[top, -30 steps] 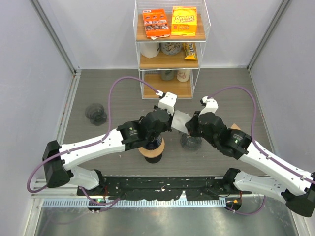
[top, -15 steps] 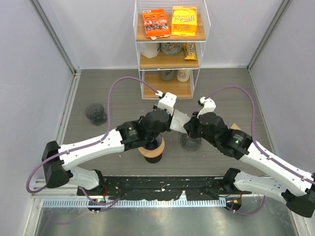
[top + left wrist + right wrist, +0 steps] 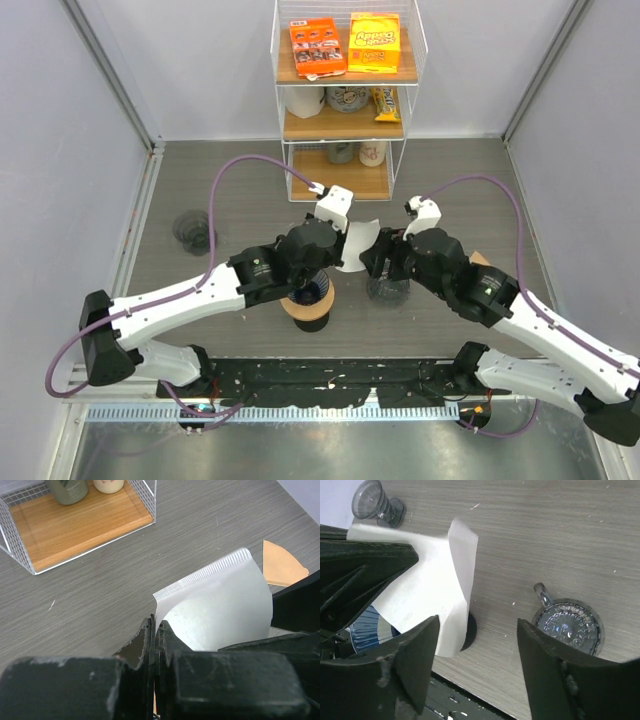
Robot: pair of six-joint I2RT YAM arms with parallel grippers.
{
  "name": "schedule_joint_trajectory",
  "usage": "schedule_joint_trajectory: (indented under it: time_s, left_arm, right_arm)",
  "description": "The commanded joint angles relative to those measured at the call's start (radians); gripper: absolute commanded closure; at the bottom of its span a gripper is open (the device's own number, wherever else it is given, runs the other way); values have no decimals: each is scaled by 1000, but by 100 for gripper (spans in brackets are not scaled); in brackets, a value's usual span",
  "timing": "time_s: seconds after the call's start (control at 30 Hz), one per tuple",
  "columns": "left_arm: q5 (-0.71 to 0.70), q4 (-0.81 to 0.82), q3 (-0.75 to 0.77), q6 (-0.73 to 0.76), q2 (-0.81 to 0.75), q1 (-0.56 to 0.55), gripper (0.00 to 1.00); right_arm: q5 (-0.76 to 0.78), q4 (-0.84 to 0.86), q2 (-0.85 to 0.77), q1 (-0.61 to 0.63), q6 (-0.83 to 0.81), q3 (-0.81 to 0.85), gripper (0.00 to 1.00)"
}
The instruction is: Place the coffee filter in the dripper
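A white paper coffee filter (image 3: pixel 355 245) hangs in the air between the two arms, curled open (image 3: pixel 220 605). My left gripper (image 3: pixel 156 625) is shut on the filter's lower left edge (image 3: pixel 338 248). My right gripper (image 3: pixel 479 621) stands open just right of the filter (image 3: pixel 425 590), and its left finger (image 3: pixel 415 650) is beside the paper, not pinching it. Below the left gripper sits what looks like the dripper (image 3: pixel 318 296), a blue-and-white ribbed cone on a brown round base, partly hidden by the left arm and showing at the left edge of the right wrist view (image 3: pixel 365 627).
A glass mug with a handle (image 3: pixel 388 288) stands under the right gripper (image 3: pixel 565 627). A brown filter paper (image 3: pixel 480 258) lies right of it (image 3: pixel 282 567). A small glass vessel (image 3: pixel 193 230) stands far left. A wire shelf rack (image 3: pixel 340 110) with boxes and cups fills the back.
My right gripper has opened and let go of the filter. The left gripper has kept its grip and drawn slightly left, so the white filter now shows between the arms.
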Motion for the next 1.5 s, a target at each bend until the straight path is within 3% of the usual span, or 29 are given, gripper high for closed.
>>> schedule_joint_trajectory:
  time_s: [0.0, 0.07, 0.1, 0.3, 0.43, 0.7, 0.9, 1.1, 1.47]
  left_arm:
    - [5, 4, 1, -21, -38, 3, 100]
    - [5, -8, 6, -28, -42, 4, 100]
    - [0, -19, 7, -31, -47, 3, 100]
    - [-30, -63, 15, -40, -68, 3, 100]
    - [-39, -115, 41, -48, -85, 6, 100]
    - [-18, -448, 225, -109, -123, 30, 100]
    - [114, -618, 187, -175, -238, 64, 100]
    - [315, -675, 101, -184, -344, 93, 100]
    - [399, -689, 101, -181, -274, 130, 100]
  right_arm:
    - [69, 54, -74, -2, 14, 47, 25]
    - [90, 74, -111, -1, 17, 27, 14]
    - [104, 92, -143, -2, 27, 3, 2]
    - [191, 155, -312, -2, 47, -126, 4]
    - [309, 89, -392, -1, 46, -166, 5]
    - [506, -113, -342, -1, 123, -205, 5]
    - [550, -109, -288, -4, 86, -220, 4]
    - [538, -28, -279, -2, 17, -257, 4]
    - [488, 0, -196, -9, -22, -252, 5]
